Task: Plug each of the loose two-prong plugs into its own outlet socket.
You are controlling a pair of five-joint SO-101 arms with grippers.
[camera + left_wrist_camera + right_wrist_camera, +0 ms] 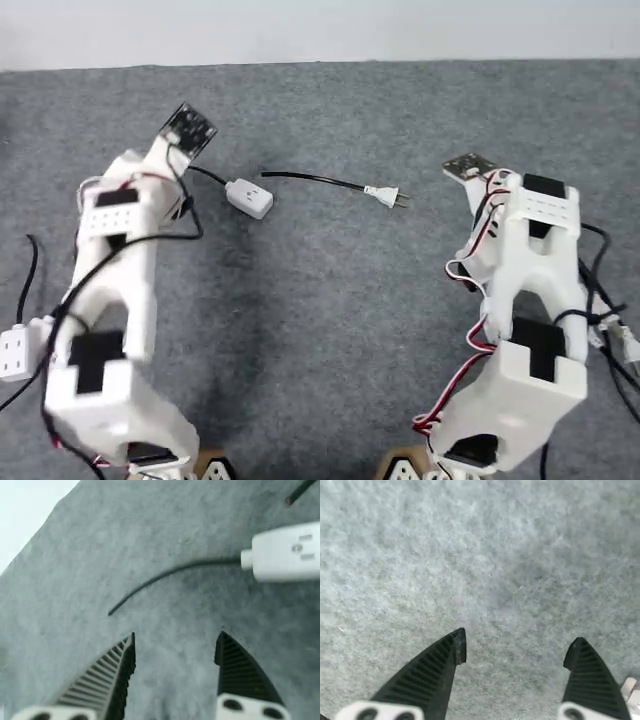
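On fuzzy grey carpet (330,300), boxy white socket (249,196), slim two-prong plug (386,196)

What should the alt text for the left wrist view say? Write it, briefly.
The left gripper hangs with jaws open above a grey mat, holding nothing. Beyond it lies a white outlet socket, its black cord curving away.

light: bright, even — diffuse | shadows: soft, faint | highlights: whites nearly washed out

Blurred outlet socket (287,552) runs off the edge (slots faint); white bit (632,692) too cropped to ID.
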